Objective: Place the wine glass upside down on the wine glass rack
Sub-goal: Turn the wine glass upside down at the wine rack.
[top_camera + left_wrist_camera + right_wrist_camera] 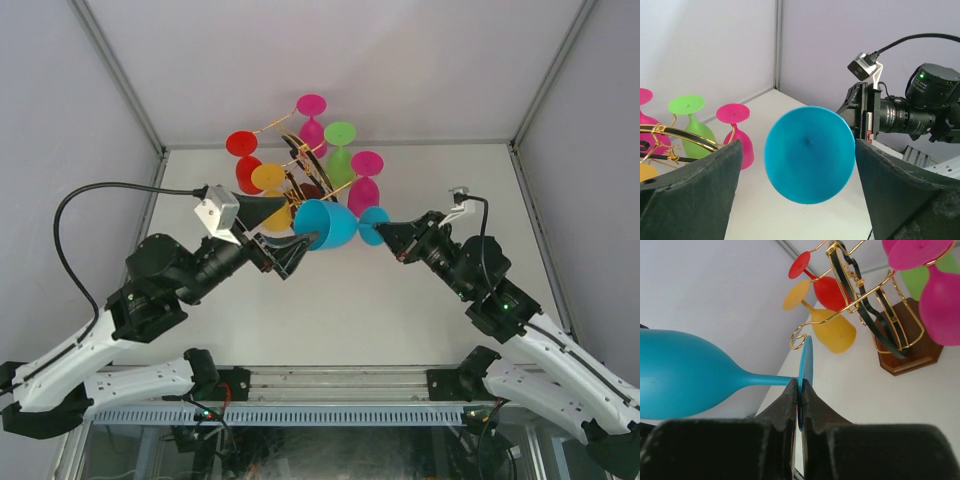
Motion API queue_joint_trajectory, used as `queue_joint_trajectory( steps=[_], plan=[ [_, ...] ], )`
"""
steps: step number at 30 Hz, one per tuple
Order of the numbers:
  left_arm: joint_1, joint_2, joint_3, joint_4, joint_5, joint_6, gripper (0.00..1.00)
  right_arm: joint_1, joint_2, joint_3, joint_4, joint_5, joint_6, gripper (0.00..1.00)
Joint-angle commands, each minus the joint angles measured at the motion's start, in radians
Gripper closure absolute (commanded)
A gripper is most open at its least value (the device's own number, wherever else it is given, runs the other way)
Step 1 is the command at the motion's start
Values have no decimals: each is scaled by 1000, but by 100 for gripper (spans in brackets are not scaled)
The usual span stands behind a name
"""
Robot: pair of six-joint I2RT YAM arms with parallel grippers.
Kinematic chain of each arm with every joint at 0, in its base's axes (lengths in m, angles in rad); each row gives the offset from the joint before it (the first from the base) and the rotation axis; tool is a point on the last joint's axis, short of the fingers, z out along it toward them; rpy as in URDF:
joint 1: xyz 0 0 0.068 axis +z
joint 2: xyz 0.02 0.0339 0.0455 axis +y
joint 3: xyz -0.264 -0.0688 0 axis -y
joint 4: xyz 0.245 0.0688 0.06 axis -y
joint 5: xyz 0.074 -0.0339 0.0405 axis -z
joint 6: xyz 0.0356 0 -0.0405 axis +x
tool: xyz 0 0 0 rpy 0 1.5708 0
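Observation:
The blue wine glass [325,224] lies sideways in the air in front of the wine glass rack [300,172], a gold wire stand on a brown wooden base [910,347]. My right gripper [801,390] is shut on the edge of the glass's round foot [807,360], with the stem and bowl [680,375] reaching left. In the top view the right gripper [385,232] is at the glass's right end. My left gripper [280,230] stands open around the bowl [809,154], with a gap on only one side between the bowl and its fingers [690,195].
The rack holds several coloured glasses hanging upside down: red [240,160], yellow [270,185], magenta [312,120], green [340,150] and pink [365,180]. A curled gold arm end [799,340] sits just behind the blue foot. Walls close in the white table [300,320] at the back and both sides.

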Motion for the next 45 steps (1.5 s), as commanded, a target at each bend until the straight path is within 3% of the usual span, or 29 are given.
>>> queue_joint_trajectory(
  steps=[1, 13, 30, 34, 38, 45],
  plan=[
    [1, -30, -12, 51, -11, -1, 5, -33, -40, 29, -37, 11, -49, 100],
    [2, -75, -11, -2, -30, 22, 4, -93, -122, 29, -139, 48, -225, 100],
    [1, -145, -84, -141, -27, 102, 4, -85, -261, -62, -35, -27, -752, 100],
    [1, -151, -91, -176, -74, 152, 4, -20, -252, -62, -5, -6, -913, 100],
    [1, -155, -98, -211, -125, 200, 4, 123, -223, -61, -1, 91, -1140, 100],
    [1, -200, -169, -176, -149, 306, 5, 280, -147, -32, -78, 180, -1478, 100]
  ],
)
